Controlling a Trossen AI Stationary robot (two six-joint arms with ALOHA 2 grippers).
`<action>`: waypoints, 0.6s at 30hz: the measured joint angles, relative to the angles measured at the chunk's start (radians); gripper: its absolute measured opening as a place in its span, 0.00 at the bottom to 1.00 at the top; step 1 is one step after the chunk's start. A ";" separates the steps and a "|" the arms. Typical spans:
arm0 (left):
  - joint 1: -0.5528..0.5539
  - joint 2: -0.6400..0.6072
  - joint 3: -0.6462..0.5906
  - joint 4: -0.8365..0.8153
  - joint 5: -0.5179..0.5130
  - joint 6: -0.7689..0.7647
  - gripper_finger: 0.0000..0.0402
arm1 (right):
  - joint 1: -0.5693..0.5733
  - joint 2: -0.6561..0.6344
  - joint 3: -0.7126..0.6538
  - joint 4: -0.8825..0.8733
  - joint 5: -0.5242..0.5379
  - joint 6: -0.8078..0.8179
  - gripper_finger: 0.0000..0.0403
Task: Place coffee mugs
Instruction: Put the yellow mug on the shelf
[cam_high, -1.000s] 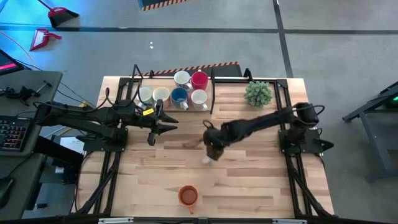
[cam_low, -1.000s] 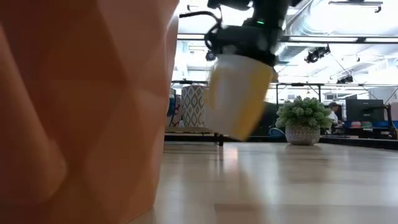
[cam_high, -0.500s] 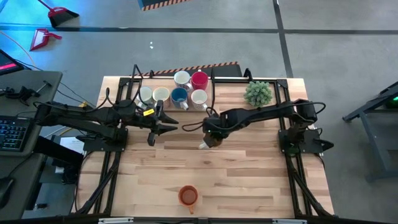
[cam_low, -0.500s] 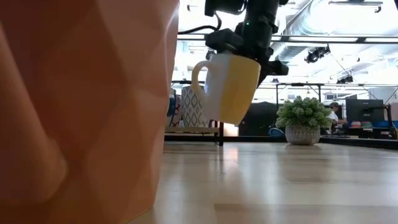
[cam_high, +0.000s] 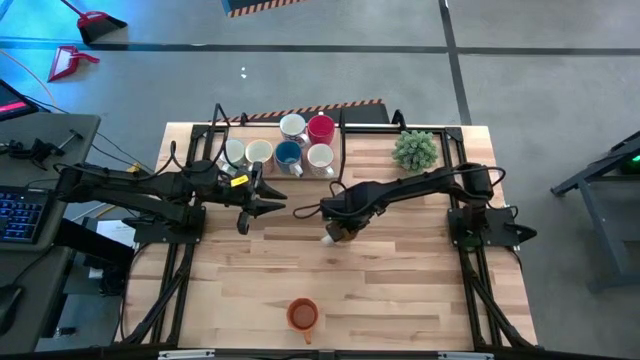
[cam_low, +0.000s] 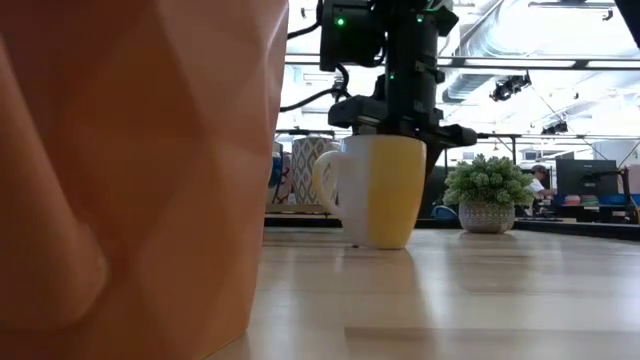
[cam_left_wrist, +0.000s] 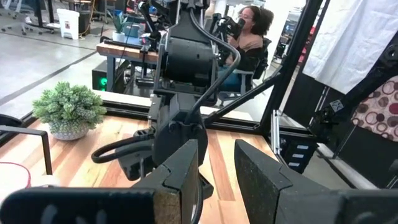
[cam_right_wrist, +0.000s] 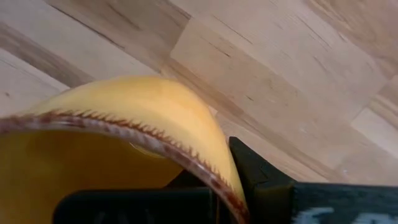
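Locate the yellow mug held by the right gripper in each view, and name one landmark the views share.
High view: yellow mug at table centre, mostly hidden under the right gripper.
Low view: mid-picture, upright on the wood, handle toward picture left.
Left wrist view: not visible; the right arm blocks it.
Right wrist view: its rim fills the near foreground.
Shared landmark: potted plant.

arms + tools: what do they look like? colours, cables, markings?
Both arms are dark, slim and jointed, on black frame bases. The left arm carries a yellow tag near its wrist; its tool has two flat dark fingers with speckled tan pads. The right arm trails black cables, and a green light glows on its wrist.
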 joint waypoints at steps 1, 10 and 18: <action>0.000 0.000 0.000 0.000 0.000 0.000 0.23 | -0.002 0.000 0.001 -0.002 0.002 0.000 0.00; 0.000 0.000 0.000 0.002 0.001 -0.019 0.23 | -0.038 0.000 0.013 0.002 0.006 -0.015 0.00; 0.000 0.000 0.000 0.003 0.021 -0.029 0.23 | -0.056 0.000 0.013 0.001 0.002 -0.016 0.00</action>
